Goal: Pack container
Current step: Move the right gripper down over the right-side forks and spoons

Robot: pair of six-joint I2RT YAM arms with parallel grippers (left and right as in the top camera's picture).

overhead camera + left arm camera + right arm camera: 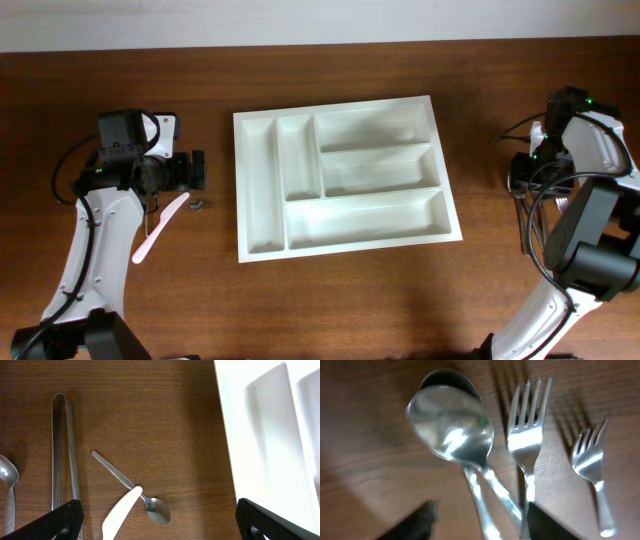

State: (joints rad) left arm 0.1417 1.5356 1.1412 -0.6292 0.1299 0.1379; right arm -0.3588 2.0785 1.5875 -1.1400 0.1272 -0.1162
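The container (345,175) lies empty, just right of your left gripper (160,527) and well left of your right gripper (480,525). Both stand open, holding nothing. Between the right fingers the big spoon (452,425) handle crowds the fork (527,435); centre on one handle only. Under the left, the plastic knife (120,512) overlaps the teaspoon (132,487)

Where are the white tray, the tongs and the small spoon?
white cutlery tray (365,218): overhead view, on the floor of its long front compartment.
tongs (56,450): left wrist view, on the left arm.
small spoon (119,476): left wrist view, on the middle of the handle.
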